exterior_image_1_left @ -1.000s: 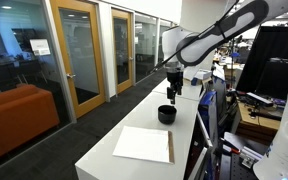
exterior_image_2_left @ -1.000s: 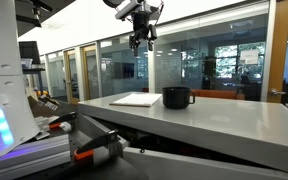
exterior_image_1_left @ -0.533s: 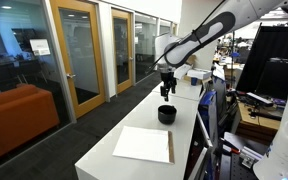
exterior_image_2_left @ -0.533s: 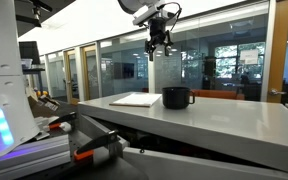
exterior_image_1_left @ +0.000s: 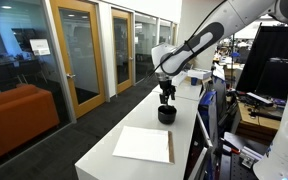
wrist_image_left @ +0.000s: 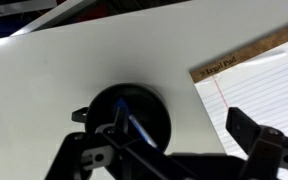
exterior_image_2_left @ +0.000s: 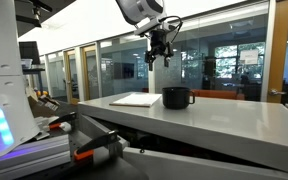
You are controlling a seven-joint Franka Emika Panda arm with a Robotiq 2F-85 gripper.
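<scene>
Gripper (exterior_image_1_left: pixel 167 95) is hovering above the mug (exterior_image_1_left: pixel 167 114), clear of it and not touching. Jaws are standing spread wide and holding nothing. In the wrist view both fingers (wrist_image_left: pixel 252 130) are showing at the bottom of the picture, one over the mug (wrist_image_left: pixel 129 115) and the other over the pad.

Mug is sitting upright on the white table (exterior_image_1_left: pixel 134 118), close to the long edge on the side of the equipment racks. In the wrist view its handle (wrist_image_left: pixel 80 114) is pointing away from the pad (wrist_image_left: pixel 269 85). A bluish streak is showing inside the mug; cannot tell whether it is an object or a reflection.

Pad is lying flat nearer the table's end (exterior_image_1_left: pixel 144 144), near the mug but apart from it. A tan printed strip (wrist_image_left: pixel 246 55) is running along one side of it.

In the second exterior view the gripper (exterior_image_2_left: pixel 156 58) is hanging high over the mug (exterior_image_2_left: pixel 176 97), with open air between them.

Risks, as judged from here:
- The mug is not sitting squarely between the fingers. A straight drop could land a fingertip on the rim and tip the mug.
- The mug is light and is standing near the long edge, so a sideways nudge could slide it off.
- The handle could catch a finger and spin the mug.
- If anything is lying inside, a finger entering could jam on it.
</scene>
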